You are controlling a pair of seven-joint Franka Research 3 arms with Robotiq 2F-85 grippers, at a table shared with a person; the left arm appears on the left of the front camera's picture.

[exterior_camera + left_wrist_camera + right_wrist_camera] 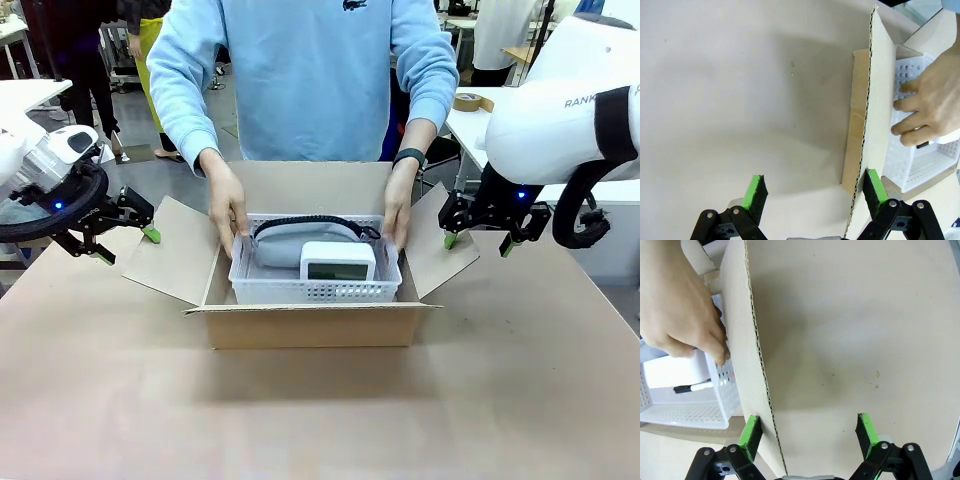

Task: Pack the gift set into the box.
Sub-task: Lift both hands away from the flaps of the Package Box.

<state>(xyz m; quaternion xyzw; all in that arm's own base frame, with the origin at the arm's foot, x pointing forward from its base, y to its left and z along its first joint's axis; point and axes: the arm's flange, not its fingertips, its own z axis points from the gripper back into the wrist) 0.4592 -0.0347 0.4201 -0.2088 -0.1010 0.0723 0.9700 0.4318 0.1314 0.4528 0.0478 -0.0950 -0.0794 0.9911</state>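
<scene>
One box (pixel 310 328), one gift set (pixel 315 290) inside, two hands (pixel 228 205) (pixel 397 205), left pincer (pixel 128 246) apart, right pincer (pixel 478 243) apart

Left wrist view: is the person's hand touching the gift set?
Touching. The left wrist view shows the hand with its fingers pressed flat against the perforated white wall of the gift set, no gap.

Matt corrugated cardboard box (pixel 310 325); gift set (pixel 315 290) in perforated white plastic with grey cloth pouch (pixel 285 245); smooth matt tabletop (pixel 300 420).
</scene>
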